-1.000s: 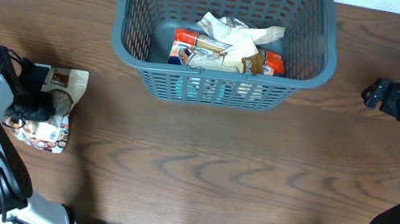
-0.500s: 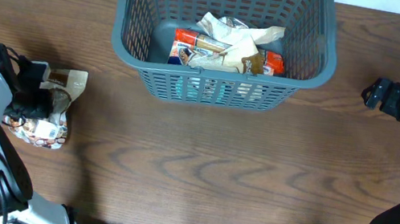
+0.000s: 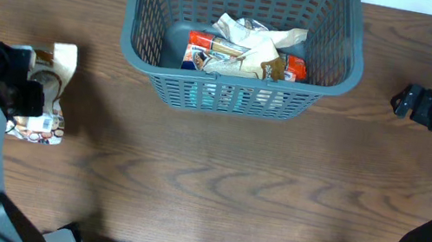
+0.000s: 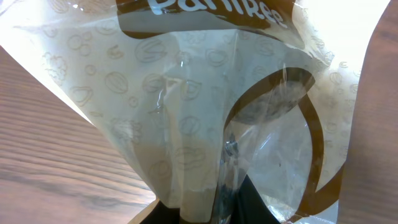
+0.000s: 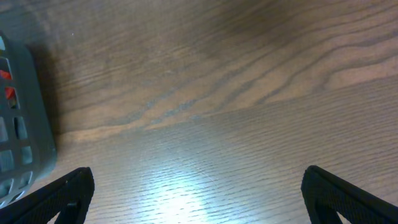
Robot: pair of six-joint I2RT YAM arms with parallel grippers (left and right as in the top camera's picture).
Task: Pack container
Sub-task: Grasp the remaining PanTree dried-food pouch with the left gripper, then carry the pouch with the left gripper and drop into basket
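Note:
The dark grey lattice container (image 3: 344,68) stands at the back middle of the table; several snack packets (image 3: 245,51) lie on its floor. Its corner shows in the right wrist view (image 5: 25,124). My left gripper (image 3: 26,98) at the far left is shut on a cream and brown snack bag (image 3: 56,68), which hangs in front of the left wrist camera (image 4: 205,112) with its edge pinched between the fingers (image 4: 214,208). My right gripper (image 3: 402,101) is open and empty over bare wood right of the container; its fingertips show wide apart in the right wrist view (image 5: 199,193).
The brown wooden table (image 3: 213,191) stretches in front of the container. Black cables run near both arms at the left and right edges.
My left gripper has lifted the snack bag and swung it left and slightly back; the bag now stands more upright. The right arm has not moved.

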